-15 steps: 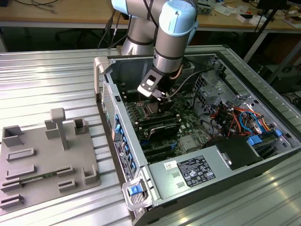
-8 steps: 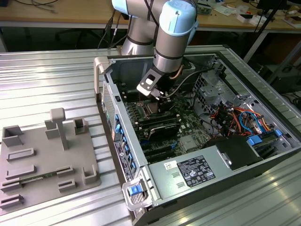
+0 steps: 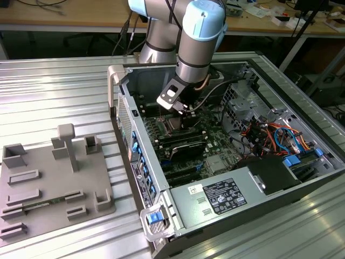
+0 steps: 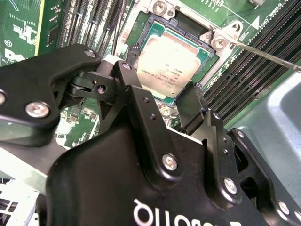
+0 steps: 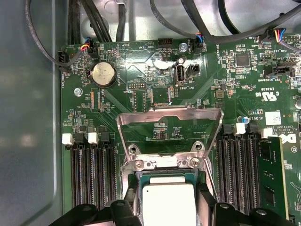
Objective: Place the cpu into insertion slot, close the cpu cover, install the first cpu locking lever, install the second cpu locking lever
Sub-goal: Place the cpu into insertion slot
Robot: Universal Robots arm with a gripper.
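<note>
A: Gripper was nearest, straddling the cpu. Couldn't tell if it was clamped or let go.
B: Where was the cpu?
A: Flat in the insertion slot. The cpu cover stood open beyond it.
B: Risk?
A: Probably that lifting while clamped drags the chip askew and bends pins.
B: Arm?
A: The arm reached steeply down into the open case, wrist over the socket.

A lab: cluttered workbench (cables strewn) behind opened computer.
</note>
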